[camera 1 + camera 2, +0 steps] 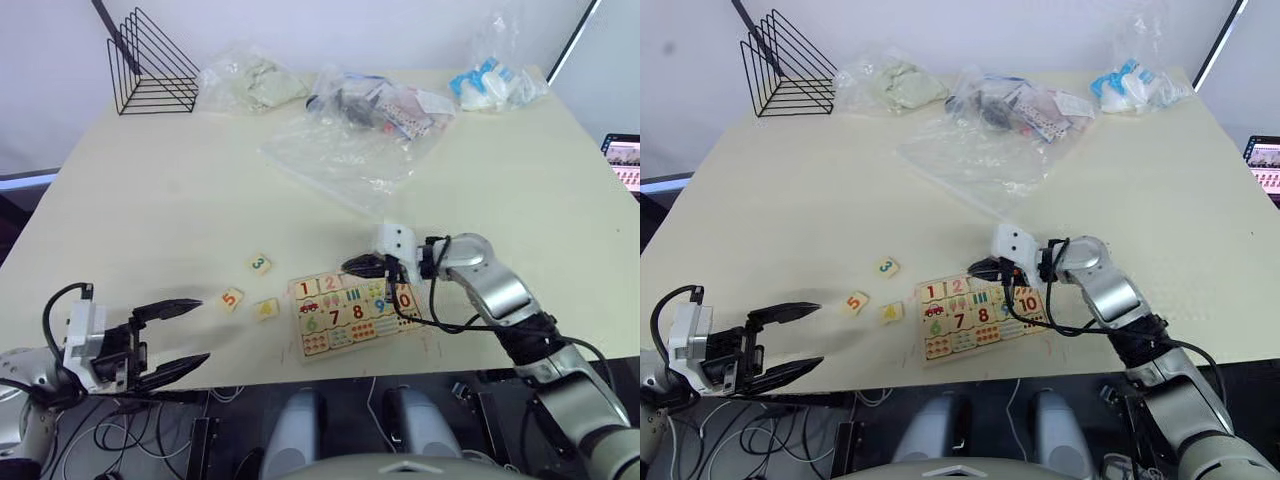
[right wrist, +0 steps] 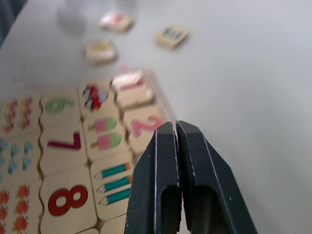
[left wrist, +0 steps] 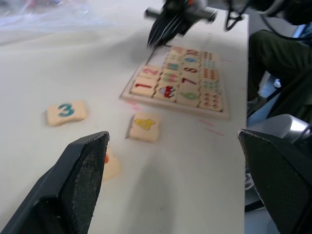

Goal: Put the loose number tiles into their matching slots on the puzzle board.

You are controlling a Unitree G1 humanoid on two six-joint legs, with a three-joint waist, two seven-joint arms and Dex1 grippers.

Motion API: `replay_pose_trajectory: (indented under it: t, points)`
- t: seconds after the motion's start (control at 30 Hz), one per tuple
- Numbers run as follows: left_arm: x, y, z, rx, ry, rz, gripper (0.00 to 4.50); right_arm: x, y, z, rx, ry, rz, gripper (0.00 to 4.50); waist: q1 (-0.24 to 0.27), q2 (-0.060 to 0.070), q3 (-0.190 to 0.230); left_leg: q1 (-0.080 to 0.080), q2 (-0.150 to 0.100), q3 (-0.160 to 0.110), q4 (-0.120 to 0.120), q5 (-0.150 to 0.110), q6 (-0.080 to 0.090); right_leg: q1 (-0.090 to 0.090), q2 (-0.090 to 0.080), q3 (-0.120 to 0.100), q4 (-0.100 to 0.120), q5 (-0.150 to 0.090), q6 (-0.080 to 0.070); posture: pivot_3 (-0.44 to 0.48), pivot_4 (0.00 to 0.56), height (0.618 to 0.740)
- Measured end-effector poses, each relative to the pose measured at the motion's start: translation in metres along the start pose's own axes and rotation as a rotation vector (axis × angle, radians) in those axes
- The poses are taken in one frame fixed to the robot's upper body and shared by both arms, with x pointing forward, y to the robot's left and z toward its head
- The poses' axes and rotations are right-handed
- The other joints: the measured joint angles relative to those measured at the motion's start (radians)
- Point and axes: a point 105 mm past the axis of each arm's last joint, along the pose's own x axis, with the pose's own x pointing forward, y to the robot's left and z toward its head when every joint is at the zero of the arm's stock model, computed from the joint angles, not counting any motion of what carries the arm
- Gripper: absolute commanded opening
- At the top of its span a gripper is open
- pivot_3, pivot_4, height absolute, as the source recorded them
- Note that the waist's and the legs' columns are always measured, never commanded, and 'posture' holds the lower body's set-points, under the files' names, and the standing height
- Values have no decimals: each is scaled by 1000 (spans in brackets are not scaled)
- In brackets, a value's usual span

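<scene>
Tiles 1 [image 1: 304, 290] and 2 [image 1: 328, 284] are seated in the puzzle board [image 1: 352, 310] top row. Tiles 3 [image 1: 260, 264], 4 [image 1: 266, 309] and 5 [image 1: 231, 298] are left loose on the table [image 1: 180, 190], just left of the board. Right gripper [image 1: 362, 266] is pinched together, empty, over the board's top edge. Left gripper [image 1: 180, 338] is spread apart, empty, near tile 5.

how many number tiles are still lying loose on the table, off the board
3: the 3 tile, the 5 tile and the 4 tile, all left of the puzzle board.
</scene>
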Motion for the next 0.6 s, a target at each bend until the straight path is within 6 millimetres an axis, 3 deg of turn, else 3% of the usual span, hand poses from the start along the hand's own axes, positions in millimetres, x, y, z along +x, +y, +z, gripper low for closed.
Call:
replay_pose_trajectory:
  t: [0.27, 0.43, 0.6]
  points:
    - [2, 9, -2, -11, -6, 50, 4500, -54, -1, -14, 105, -49, -211, 103, 14, 0, 0, 0, 0, 2, 0, 0, 0, 1, 0, 0, 0, 0, 0, 0, 150, 740]
    - [4, 13, -3, -7, -6, 66, 4500, -89, 3, -20, 130, -98, -341, 2426, 20, 0, 0, 1, 0, 3, 0, 0, 0, 2, 0, 0, 0, 0, 0, 0, 150, 740]
    - [2, 17, -15, -45, -13, 116, 4500, -151, 18, -54, 241, -57, -603, 4452, 26, -1, 0, 1, 0, 3, 1, 0, 0, 3, 0, 0, -1, 0, 0, 0, 150, 740]
